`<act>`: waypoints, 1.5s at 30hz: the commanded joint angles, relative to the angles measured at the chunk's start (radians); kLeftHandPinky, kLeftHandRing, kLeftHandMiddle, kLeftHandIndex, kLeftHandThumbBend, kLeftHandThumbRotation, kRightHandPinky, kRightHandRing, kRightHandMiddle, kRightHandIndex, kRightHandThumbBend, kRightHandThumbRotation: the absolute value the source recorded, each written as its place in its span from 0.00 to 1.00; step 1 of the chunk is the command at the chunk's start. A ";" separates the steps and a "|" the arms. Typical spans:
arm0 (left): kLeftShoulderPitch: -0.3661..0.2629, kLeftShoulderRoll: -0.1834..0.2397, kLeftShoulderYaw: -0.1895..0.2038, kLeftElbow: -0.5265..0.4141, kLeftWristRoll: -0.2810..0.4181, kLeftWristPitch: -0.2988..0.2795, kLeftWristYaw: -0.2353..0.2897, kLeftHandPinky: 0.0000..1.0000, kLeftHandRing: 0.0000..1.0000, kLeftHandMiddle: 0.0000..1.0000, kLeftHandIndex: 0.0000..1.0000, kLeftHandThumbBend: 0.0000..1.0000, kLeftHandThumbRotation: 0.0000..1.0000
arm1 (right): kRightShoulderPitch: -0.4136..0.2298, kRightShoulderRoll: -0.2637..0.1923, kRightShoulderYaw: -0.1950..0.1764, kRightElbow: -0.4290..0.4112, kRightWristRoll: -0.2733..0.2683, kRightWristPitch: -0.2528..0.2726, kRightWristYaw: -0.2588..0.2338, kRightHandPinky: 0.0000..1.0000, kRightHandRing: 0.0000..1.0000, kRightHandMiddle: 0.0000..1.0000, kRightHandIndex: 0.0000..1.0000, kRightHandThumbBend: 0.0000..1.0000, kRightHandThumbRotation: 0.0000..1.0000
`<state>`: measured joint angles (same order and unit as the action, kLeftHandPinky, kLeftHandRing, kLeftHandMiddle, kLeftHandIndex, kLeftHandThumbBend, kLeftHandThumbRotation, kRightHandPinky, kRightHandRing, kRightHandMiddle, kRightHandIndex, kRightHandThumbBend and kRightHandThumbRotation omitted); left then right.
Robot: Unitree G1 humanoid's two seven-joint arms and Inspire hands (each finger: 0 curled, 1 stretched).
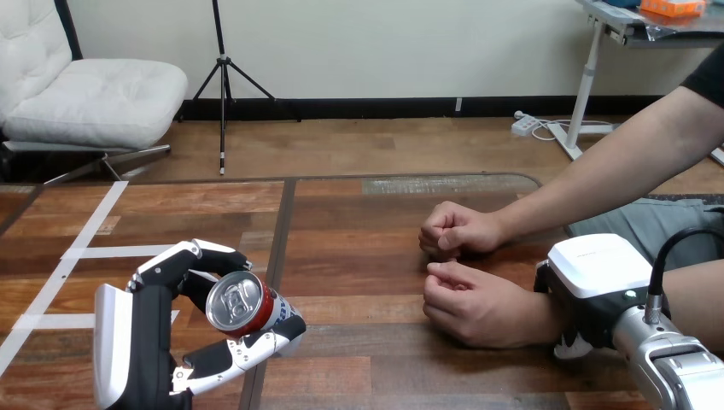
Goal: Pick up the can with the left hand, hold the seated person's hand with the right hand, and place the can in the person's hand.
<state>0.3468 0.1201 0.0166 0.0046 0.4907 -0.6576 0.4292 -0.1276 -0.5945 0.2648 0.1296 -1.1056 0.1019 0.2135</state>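
A red can point(248, 305) with a silver top is tilted towards me just above the table at the lower left. My left hand point(145, 333) is shut on the can, fingers over its far side and thumb under its near side. The person's near hand point(474, 303) rests on the table point(367, 248) at centre right, loosely closed. The person's far hand point(457, 229) lies as a fist just behind it. My right hand point(593, 282) sits over the near hand's wrist, its white back up, and a fingertip point(569, 346) curls out below the wrist.
White tape lines point(94, 248) mark the table's left part. A dark seam point(286, 222) runs front to back through the middle. Bare wood lies between the can and the person's hands.
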 commanded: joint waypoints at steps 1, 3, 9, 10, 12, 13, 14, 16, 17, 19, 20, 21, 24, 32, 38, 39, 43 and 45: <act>-0.031 -0.019 0.003 -0.069 -0.013 -0.011 0.004 0.30 0.37 0.41 0.42 0.72 0.00 | -0.054 -0.010 0.006 0.040 0.014 0.006 -0.029 0.40 0.47 0.53 0.57 0.72 0.00; -0.030 -0.020 0.002 -0.073 -0.010 -0.006 0.004 0.30 0.37 0.41 0.42 0.72 0.00 | -0.055 -0.010 0.006 0.045 0.019 0.006 -0.034 0.38 0.44 0.51 0.56 0.72 0.00; -0.031 -0.021 0.001 -0.072 -0.014 -0.006 0.002 0.30 0.37 0.41 0.42 0.72 0.00 | -0.056 -0.009 0.002 0.053 0.039 -0.002 -0.057 0.34 0.41 0.49 0.54 0.71 0.00; -0.031 -0.021 0.000 -0.072 -0.016 -0.006 0.002 0.30 0.37 0.41 0.42 0.72 0.00 | -0.056 -0.009 0.001 0.054 0.043 -0.003 -0.061 0.34 0.40 0.48 0.54 0.71 0.00; -0.031 -0.022 0.001 -0.072 -0.015 -0.003 0.003 0.30 0.37 0.41 0.42 0.72 0.00 | -0.055 -0.006 -0.002 0.053 0.052 0.002 -0.060 0.32 0.38 0.46 0.53 0.71 0.00; -0.031 -0.023 0.001 -0.072 -0.015 -0.002 0.003 0.30 0.37 0.41 0.42 0.72 0.00 | -0.056 -0.006 -0.002 0.052 0.055 0.004 -0.060 0.31 0.38 0.46 0.53 0.70 0.00; -0.032 -0.022 0.002 -0.070 -0.015 -0.003 0.003 0.30 0.36 0.41 0.42 0.72 0.00 | -0.055 -0.006 -0.004 0.053 0.062 0.004 -0.064 0.31 0.37 0.46 0.53 0.70 0.00; -0.033 -0.021 0.002 -0.067 -0.015 -0.005 0.004 0.30 0.36 0.41 0.42 0.72 0.00 | -0.055 -0.006 -0.004 0.054 0.069 0.003 -0.070 0.29 0.36 0.44 0.52 0.70 0.00; -0.033 -0.020 0.002 -0.067 -0.015 -0.007 0.004 0.30 0.36 0.41 0.42 0.72 0.00 | -0.056 -0.003 -0.007 0.054 0.079 0.007 -0.063 0.28 0.35 0.43 0.51 0.70 0.00; -0.034 -0.020 0.001 -0.066 -0.015 -0.008 0.004 0.30 0.36 0.41 0.42 0.72 0.00 | -0.058 -0.001 -0.009 0.054 0.091 0.012 -0.053 0.27 0.34 0.42 0.51 0.70 0.00; -0.034 -0.020 0.002 -0.065 -0.015 -0.009 0.005 0.30 0.36 0.41 0.42 0.72 0.00 | -0.060 -0.003 -0.008 0.056 0.093 0.013 -0.051 0.26 0.33 0.42 0.51 0.69 0.00; -0.035 -0.019 0.002 -0.064 -0.014 -0.009 0.005 0.30 0.36 0.41 0.42 0.72 0.00 | -0.061 -0.005 -0.006 0.058 0.093 0.013 -0.052 0.25 0.32 0.41 0.52 0.70 0.00; -0.036 -0.019 0.003 -0.063 -0.010 -0.008 0.008 0.30 0.36 0.41 0.42 0.72 0.00 | -0.064 -0.007 -0.002 0.060 0.097 0.017 -0.054 0.25 0.32 0.41 0.53 0.70 0.00; -0.036 -0.022 0.002 -0.066 -0.010 -0.003 0.007 0.30 0.36 0.41 0.42 0.71 0.00 | -0.067 -0.010 -0.002 0.054 0.109 0.023 -0.043 0.24 0.33 0.41 0.54 0.67 0.00; -0.038 -0.022 0.002 -0.064 -0.010 -0.004 0.008 0.30 0.37 0.41 0.42 0.71 0.00 | -0.069 -0.012 -0.004 0.055 0.119 0.016 -0.051 0.24 0.32 0.41 0.54 0.68 0.00; -0.038 -0.022 0.002 -0.064 -0.009 -0.004 0.009 0.30 0.37 0.41 0.42 0.71 0.00 | -0.069 -0.013 -0.004 0.056 0.121 0.016 -0.052 0.24 0.32 0.41 0.54 0.69 0.00; -0.039 -0.022 0.002 -0.063 -0.005 -0.003 0.011 0.30 0.37 0.41 0.42 0.71 0.00 | -0.071 -0.013 -0.006 0.059 0.128 0.015 -0.055 0.24 0.32 0.41 0.54 0.69 0.00; -0.039 -0.022 0.003 -0.062 -0.004 -0.003 0.012 0.30 0.37 0.41 0.42 0.71 0.00 | -0.070 -0.013 -0.009 0.057 0.135 0.014 -0.059 0.24 0.32 0.41 0.54 0.69 0.00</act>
<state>0.3467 0.1199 0.0160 0.0034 0.4874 -0.6550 0.4281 -0.1483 -0.5957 0.2661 0.1729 -0.9948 0.1130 0.1655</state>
